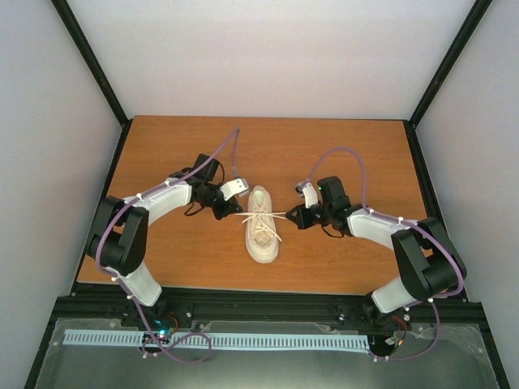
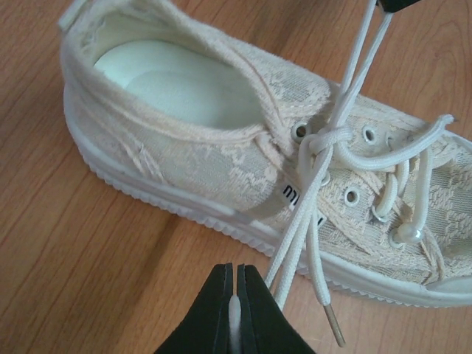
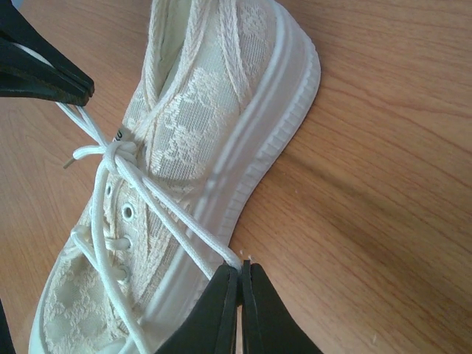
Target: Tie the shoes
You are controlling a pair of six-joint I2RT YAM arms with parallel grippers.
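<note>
1. A cream sneaker lies mid-worktop, its toe pointing at the near edge. Bare wood lies open beyond its heel and out to either side.
2. Left of the sneaker, the left tool is clenched on white laces. Right of it, the right tool pinches the other strands, taut from a knot above the eyelets.
3. Both wrist views cut off the sneaker's toe, and laces half hide the lettering on its side.

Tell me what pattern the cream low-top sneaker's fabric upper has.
The cream low-top sneaker has a tone-on-tone floral lace pattern, clearest in the right wrist view.
</note>
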